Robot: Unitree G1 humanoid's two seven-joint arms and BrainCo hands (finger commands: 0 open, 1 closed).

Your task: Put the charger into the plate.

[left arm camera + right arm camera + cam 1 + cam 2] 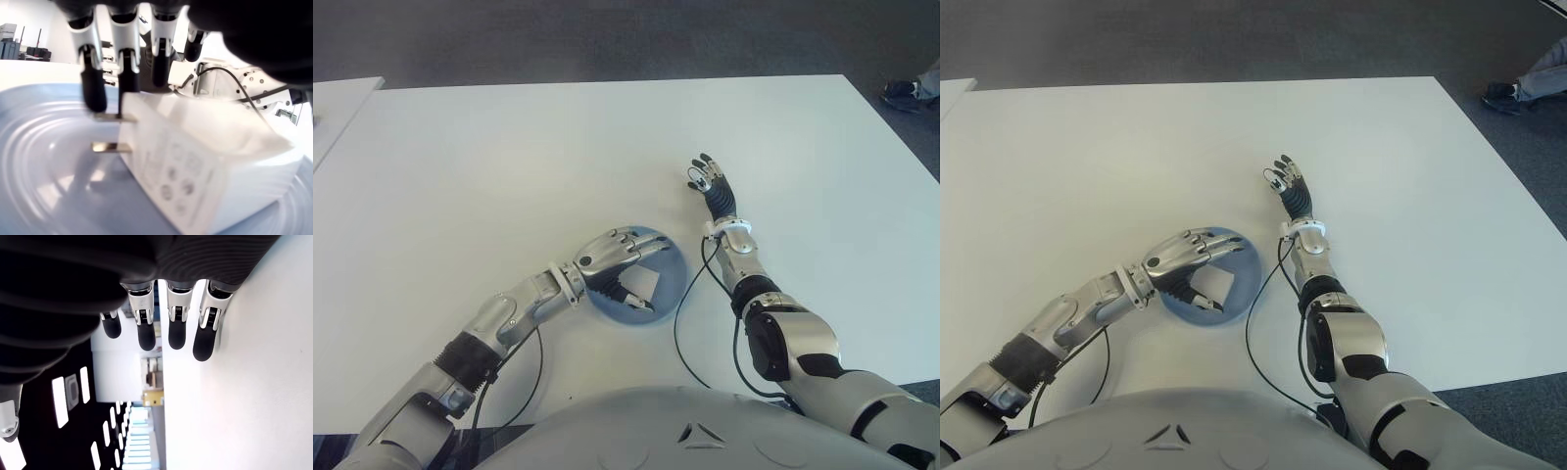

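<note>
A white charger (646,286) lies in the round blue plate (674,274) near the front of the white table (509,166). In the left wrist view the charger (205,166) lies on its side on the plate's ridged floor (39,166), its two metal prongs sticking out sideways. My left hand (619,253) hovers over the plate with fingers (124,63) stretched out just behind the charger's upper edge and the thumb beside it. My right hand (709,183) shows to the right of the plate, fingers (176,328) straight and holding nothing.
A black cable (679,333) loops on the table from my right wrist, close to the plate's right side. A second white table (337,103) stands at the far left. A person's shoe (904,93) shows on the dark floor past the table's right corner.
</note>
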